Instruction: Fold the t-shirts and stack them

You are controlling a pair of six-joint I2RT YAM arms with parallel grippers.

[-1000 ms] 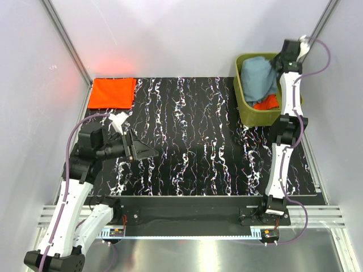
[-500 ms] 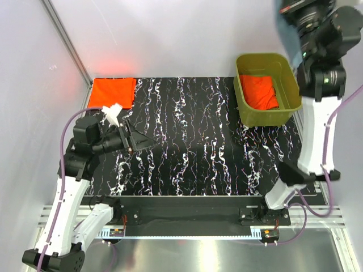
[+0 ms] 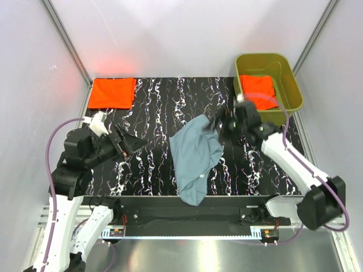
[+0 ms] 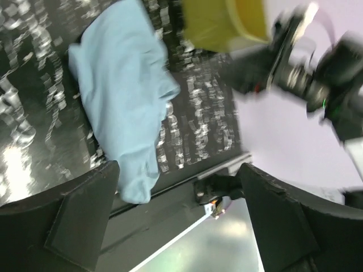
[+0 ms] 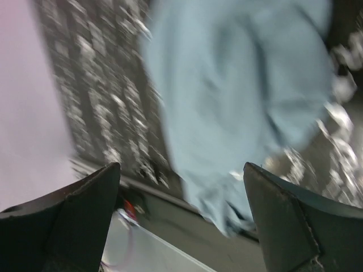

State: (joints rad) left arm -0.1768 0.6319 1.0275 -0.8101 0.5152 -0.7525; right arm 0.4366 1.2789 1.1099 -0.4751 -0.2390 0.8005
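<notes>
The blue-grey shirt (image 3: 195, 156) lies crumpled in the middle of the table (image 3: 159, 113), where both arms can reach to flatten it. The right gripper (image 3: 222, 128) hovers at its top corner, jaws wide and empty. The left gripper (image 3: 131, 144) waits, also wide. 1 folded orange shirt (image 3: 112, 92) lies at the far left, seemingly starting the stack. 1 loose orange shirt (image 3: 258, 92) sits in the tub (image 3: 290, 85).

I work over a black surface (image 3: 164, 107) veined with white streaks. Pale, plain walls (image 3: 170, 39) close me in on three sides. Slanting metal posts (image 3: 66, 42) stand at the back corners, and a silver rail (image 3: 193, 228) runs along the near edge.
</notes>
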